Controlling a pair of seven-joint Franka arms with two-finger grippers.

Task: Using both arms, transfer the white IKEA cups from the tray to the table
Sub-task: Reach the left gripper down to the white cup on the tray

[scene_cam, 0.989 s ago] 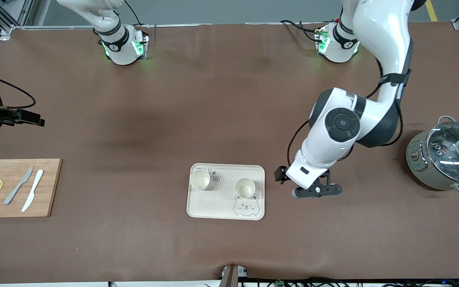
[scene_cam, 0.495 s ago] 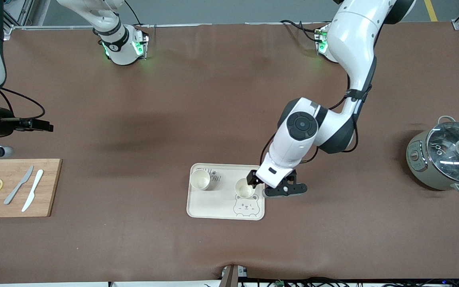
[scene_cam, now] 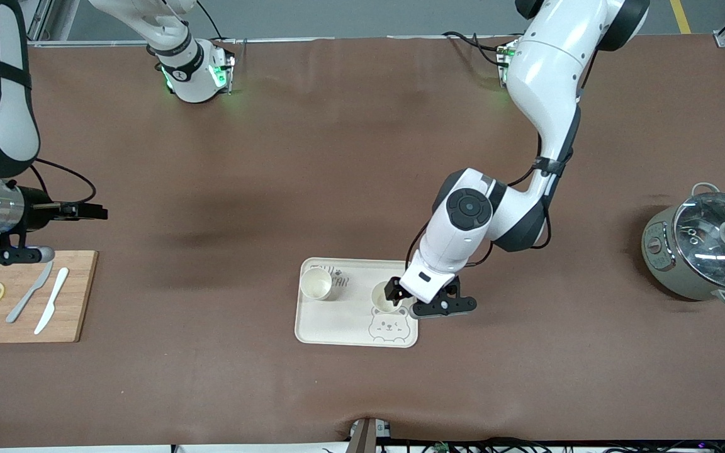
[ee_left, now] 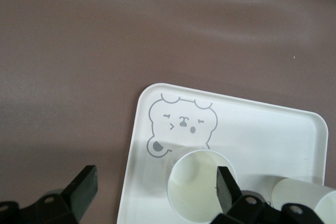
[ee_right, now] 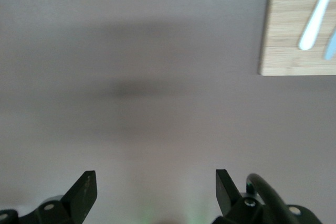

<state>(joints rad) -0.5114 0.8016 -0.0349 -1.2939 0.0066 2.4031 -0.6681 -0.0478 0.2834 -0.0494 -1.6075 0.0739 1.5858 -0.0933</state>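
Cups: two white IKEA cups [scene_cam: 316,284] upright, mouths up, on the tray [scene_cam: 343,327].
Left gripper [ee_left: 152,187]: wide open, empty, over nearer cup [ee_left: 197,184].
Right gripper [ee_right: 152,187]: wide open, empty, beside cutting board [scene_cam: 76,296].

The only lettering in view is a short grey printed line on the cream tray [scene_cam: 350,327], in the corner next to the cup [scene_cam: 316,284] toward the right arm's end of the counter, and it is too small and partly hidden to read. In the tray's corner nearest the front camera, toward the left arm's end, there is a grey bear face drawing [scene_cam: 387,326], which carries no words. Nothing else shows any legible text, brand, number or sign.
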